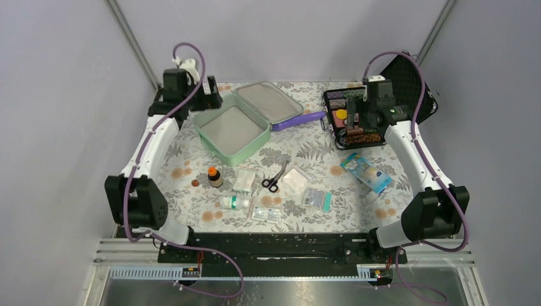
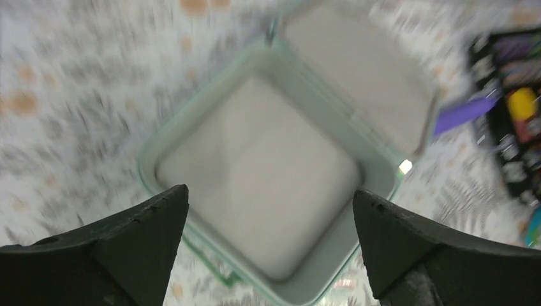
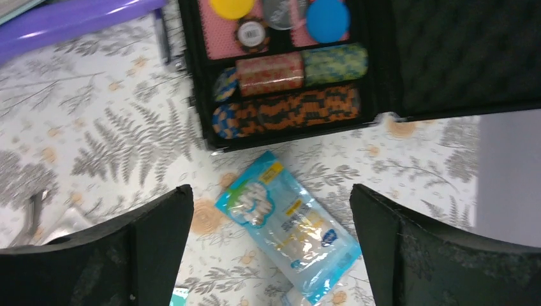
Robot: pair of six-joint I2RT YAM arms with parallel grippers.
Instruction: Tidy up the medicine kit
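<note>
The bench [image 1: 306, 153], covered with a fern-print cloth, carries everything. Largest on it is the medicine kit [image 1: 233, 127], a mint-green hinged case that sits near the far edge, left of centre. It stands open, its lid laid back flat toward the far right and the grey lining of both halves facing up.

At the far right corner sits a black foam-lined case [image 1: 354, 118], also open, with rows of colourful round pieces in its tray.

The left tool [image 2: 269, 194] hangs above the kit's base [image 2: 255, 172] with its fingers spread wide and nothing between them; its wrist view is blurred. The right tool [image 3: 271, 191] is over the near edge of the black case [image 3: 446, 51], fingers likewise spread wide and holding nothing.

A long purple item [image 1: 298, 119] lies between the kit's lid and the black case, touching the lid. A blue-and-clear packet [image 1: 365, 172] lies flat just near of the black case, toward the right edge.

The small things are scattered around the middle of the bench, toward the near edge:
- a white square pad packet [image 1: 295, 183]
- a white sachet [image 1: 244, 180]
- a small clear bag with a teal edge [image 1: 317, 199]
- black-handled scissors [image 1: 275, 178], between the sachet and the pad
- a flat clear packet [image 1: 267, 213]
- a white vial [image 1: 233, 203] lying on its side
- a brown bottle [image 1: 214, 176] with an orange cap, upright, left of the sachet
</note>
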